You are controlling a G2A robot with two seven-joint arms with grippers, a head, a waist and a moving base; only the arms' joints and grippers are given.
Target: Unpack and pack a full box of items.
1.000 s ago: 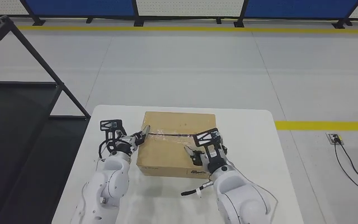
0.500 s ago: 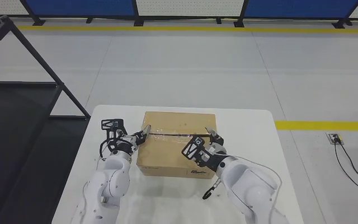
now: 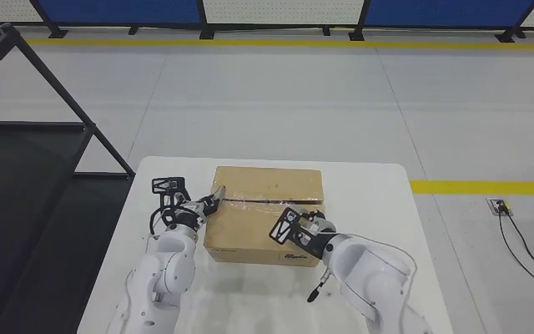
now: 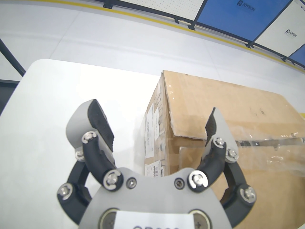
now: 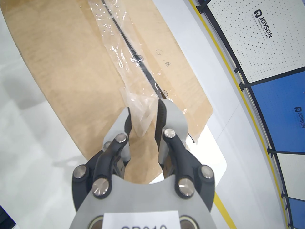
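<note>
Right wrist view: right end effector [image 5: 145, 113] closing around tape [image 5: 107, 24]; left end effector [image 4: 155, 110] spread wide.

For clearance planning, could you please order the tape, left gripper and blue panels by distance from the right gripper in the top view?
From the right gripper:
1. The tape, between its open fingers.
2. The left gripper, across the box.
3. The blue panels, far wall.
</note>
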